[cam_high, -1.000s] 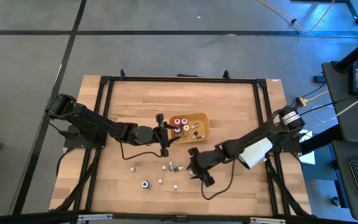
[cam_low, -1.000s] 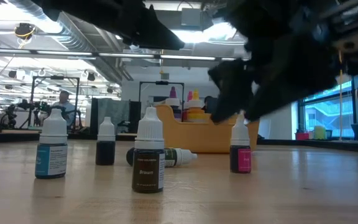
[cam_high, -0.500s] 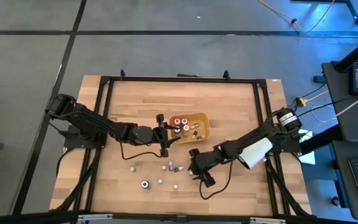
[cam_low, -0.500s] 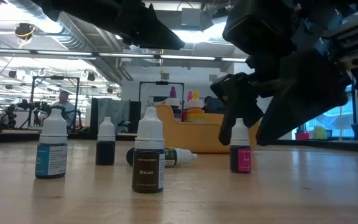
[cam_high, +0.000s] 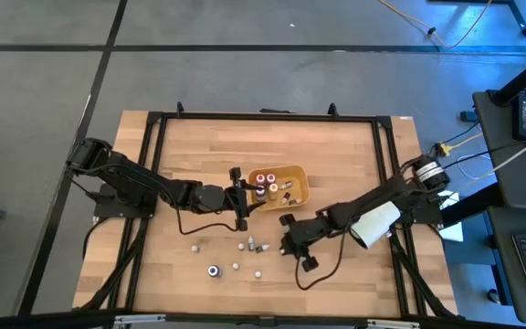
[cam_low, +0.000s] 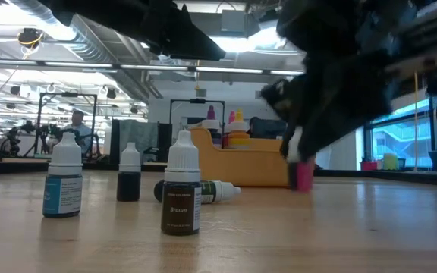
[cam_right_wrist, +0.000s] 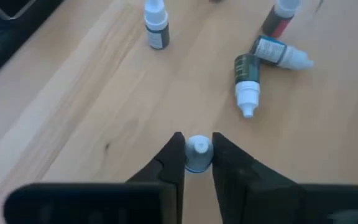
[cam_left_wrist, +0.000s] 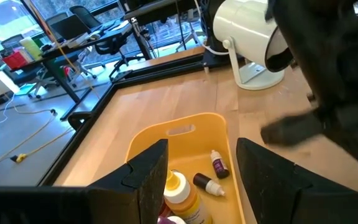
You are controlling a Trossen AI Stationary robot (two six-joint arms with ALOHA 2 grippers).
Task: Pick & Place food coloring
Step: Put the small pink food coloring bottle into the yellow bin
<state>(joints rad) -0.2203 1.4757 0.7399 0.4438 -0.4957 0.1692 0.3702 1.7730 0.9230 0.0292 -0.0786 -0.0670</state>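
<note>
Fingers of my right gripper (cam_right_wrist: pixel 197 155) have closed since a moment ago, now pinching the white cap of a pink-labelled food coloring bottle (cam_low: pixel 303 173) near the table's middle, tipping it. My left gripper (cam_left_wrist: pixel 199 167) stays spread above the yellow tray (cam_high: pixel 298 179). Other bottles (cam_low: pixel 182 194) remain unmoved.

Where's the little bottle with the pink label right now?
The small pink-labelled white-capped bottle is clamped in the right tool, low over the wooden table, in front of the yellow plastic tray.
</note>
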